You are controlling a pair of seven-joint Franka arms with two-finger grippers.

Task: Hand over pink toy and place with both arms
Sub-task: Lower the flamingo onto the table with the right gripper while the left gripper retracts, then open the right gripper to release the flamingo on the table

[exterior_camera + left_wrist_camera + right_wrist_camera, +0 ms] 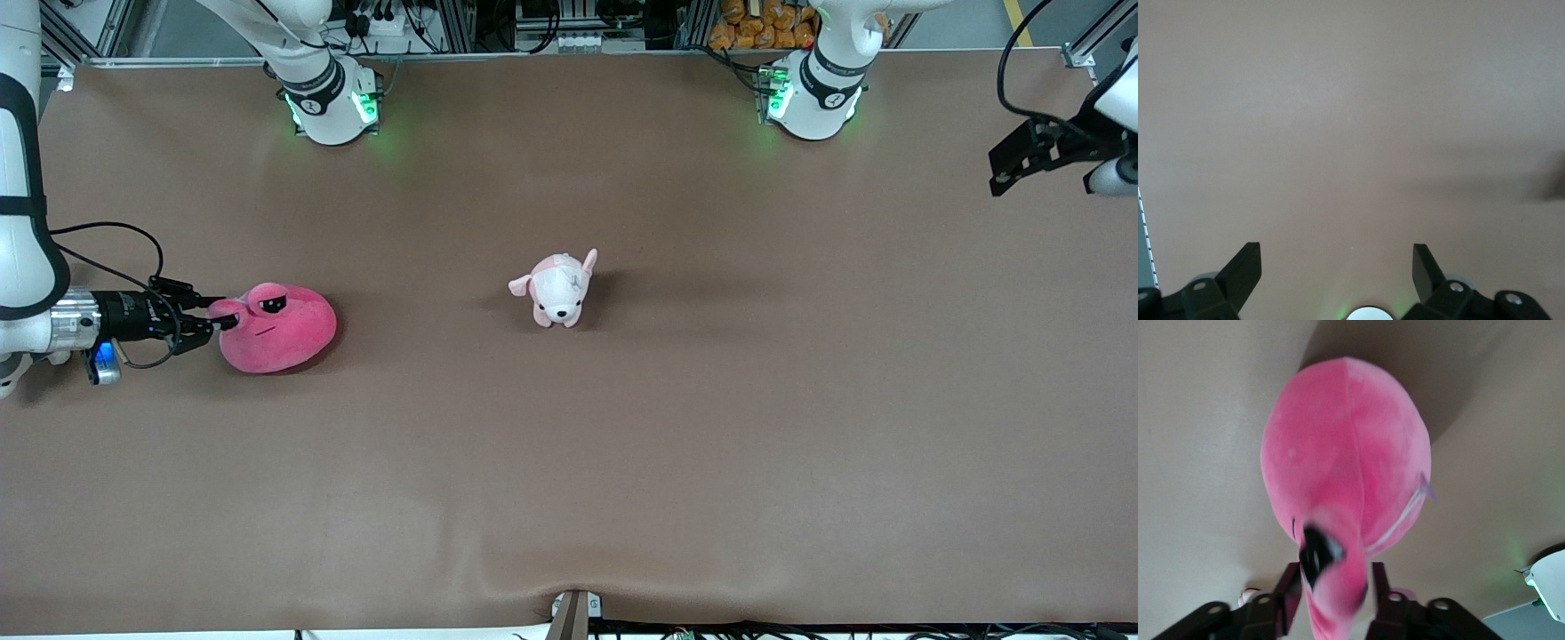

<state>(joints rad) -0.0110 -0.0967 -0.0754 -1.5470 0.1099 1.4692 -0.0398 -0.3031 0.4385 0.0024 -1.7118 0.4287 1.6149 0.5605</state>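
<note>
Starting at the nine o'clock edge of the brown table (711, 462): the right gripper (220, 322) is down low, slanting down above the tabletop. Its jaws are partly closed on the pink toy (280, 338), nipping the bulging eye lump on the toy's nine o'clock side. The right wrist view shows a black finger (1288, 590) pressed to each flank of that lump.

The toy is a plump, hot-pink plush dome. It has a half-lidded black eye (272, 305) up top and a thin line of a mouth beneath. A seam runs down its back, and a small tag (1426, 487) sticks out at the side. It sits on the table at nine o'clock from the puppy plush (558, 289).

That pale pink-and-white puppy stands upright mid-table, well apart from both grippers.

At two o'clock from the puppy the left gripper (1009, 173) waits over the table's edge, jaws spread wide, gripping nothing.
</note>
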